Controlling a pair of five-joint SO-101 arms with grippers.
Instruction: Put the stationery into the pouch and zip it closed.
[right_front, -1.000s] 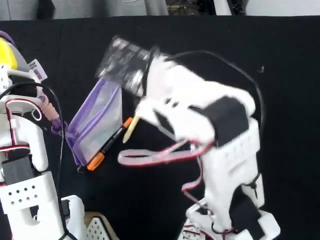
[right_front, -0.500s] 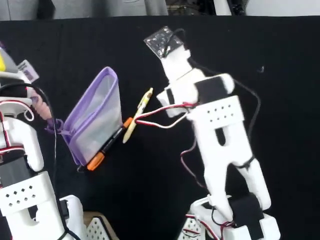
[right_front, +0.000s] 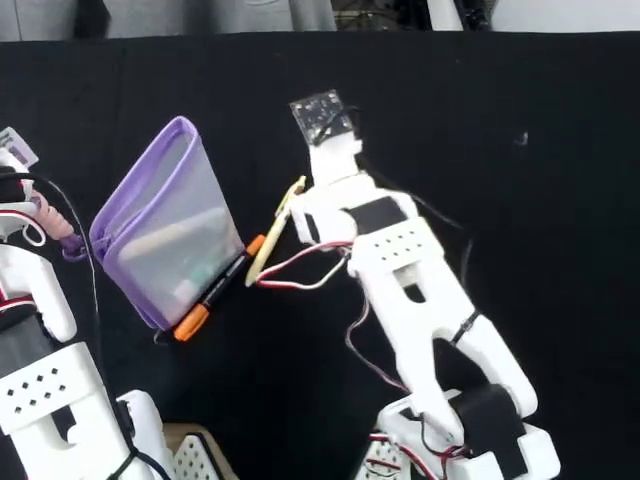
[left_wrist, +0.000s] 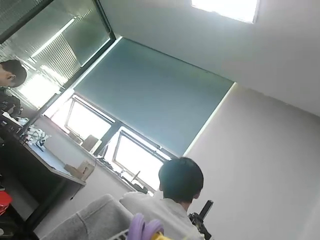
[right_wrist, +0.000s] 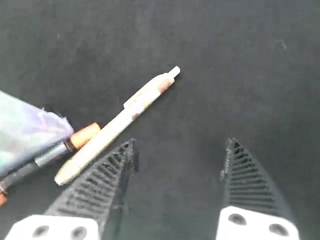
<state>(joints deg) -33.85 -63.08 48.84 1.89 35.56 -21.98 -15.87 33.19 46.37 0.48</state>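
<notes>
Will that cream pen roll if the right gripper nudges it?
Probably rolls: the pen looks round and slim on the flat table. Its clip may limit that. It looks rigid and lies against the marker, which might shift too.

Tabletop (right_front: 540, 250): matt black cloth cover. Pouch (right_front: 170, 235): translucent soft plastic panel with purple edging that looks like fabric. Pen (right_wrist: 120, 120): smooth cream plastic, slight sheen. Marker (right_front: 212, 293): black plastic barrel, orange caps. Right pincer (right_wrist: 181, 145): black ribbed plastic fingers (right_wrist: 105, 180), matt white plastic mounts
</notes>
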